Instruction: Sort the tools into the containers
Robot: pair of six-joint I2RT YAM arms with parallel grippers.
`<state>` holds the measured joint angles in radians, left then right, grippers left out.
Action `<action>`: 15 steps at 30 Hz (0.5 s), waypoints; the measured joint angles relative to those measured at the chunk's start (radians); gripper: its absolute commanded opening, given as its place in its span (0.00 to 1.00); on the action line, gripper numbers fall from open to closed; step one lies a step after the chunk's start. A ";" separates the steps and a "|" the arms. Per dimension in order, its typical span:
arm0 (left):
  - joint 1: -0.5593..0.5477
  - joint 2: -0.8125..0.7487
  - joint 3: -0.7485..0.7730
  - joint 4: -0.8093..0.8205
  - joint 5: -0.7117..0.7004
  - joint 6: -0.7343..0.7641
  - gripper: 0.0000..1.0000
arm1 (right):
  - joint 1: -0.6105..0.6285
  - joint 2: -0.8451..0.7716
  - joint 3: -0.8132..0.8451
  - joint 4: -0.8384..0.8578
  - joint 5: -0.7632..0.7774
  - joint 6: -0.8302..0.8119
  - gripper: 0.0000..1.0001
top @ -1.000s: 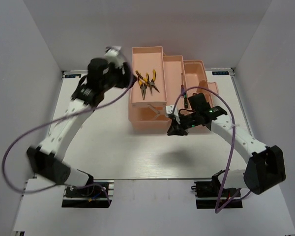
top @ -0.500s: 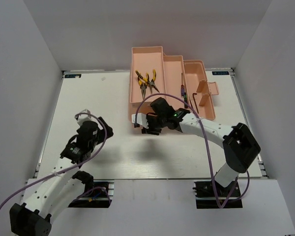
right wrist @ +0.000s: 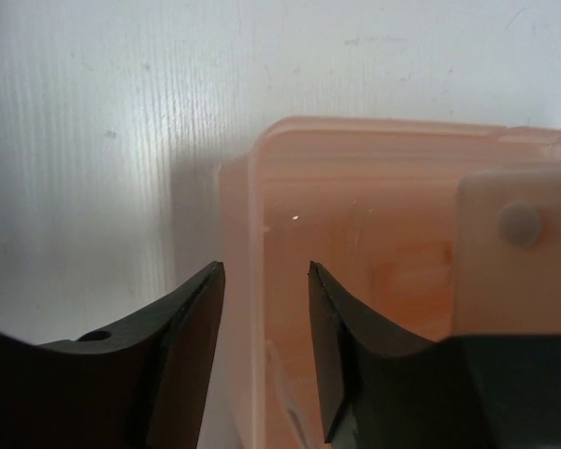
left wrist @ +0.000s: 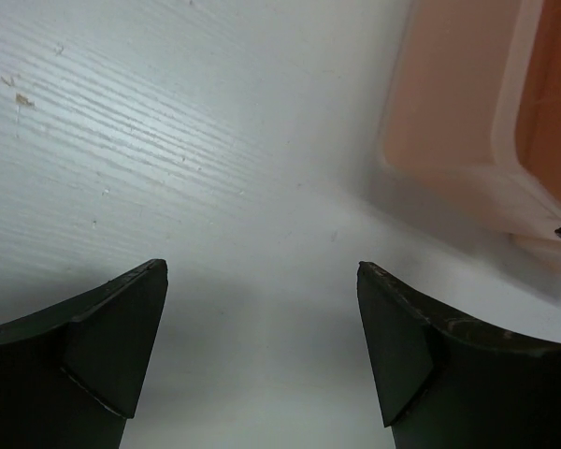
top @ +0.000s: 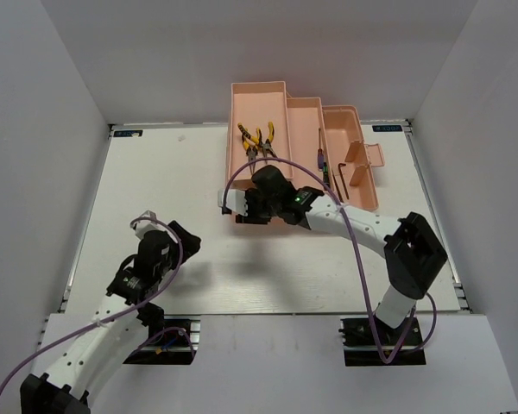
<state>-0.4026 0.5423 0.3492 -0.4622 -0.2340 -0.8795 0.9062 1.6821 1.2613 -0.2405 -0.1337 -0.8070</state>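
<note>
Quick update: the left arm was reaching over the far-left tray a second ago and has now pulled all the way back to the near left. Its left gripper [left wrist: 262,355] is spread wide over bare table [top: 155,172] with nothing in it. The right arm slid from the toolbox's near-right side over to its near-left corner. The right gripper [right wrist: 265,281] sits partly parted astride the wall of the toolbox [top: 259,95], 1 finger outside and 1 inside. There's a gap on the inner side, so it's not clamped yet.

My guess is that sorting is basically done and it's about to handle the box itself.

Contents:
- The far-left tray has two yellow-handled pliers [top: 268,136] side by side.
- The middle tier has some thin dark tools [top: 322,155], too small to name.
- There's a dark hex key in the right tier.
- No loose tools are visible on the table.
</note>
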 measured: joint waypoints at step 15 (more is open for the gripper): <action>0.000 0.072 -0.030 0.105 0.082 -0.040 0.90 | 0.002 0.177 0.045 0.023 0.048 -0.039 0.01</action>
<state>-0.4026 0.6140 0.3195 -0.3573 -0.1520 -0.9192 0.9081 1.8595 1.3060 -0.2173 -0.0860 -0.8455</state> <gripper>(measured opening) 0.919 0.220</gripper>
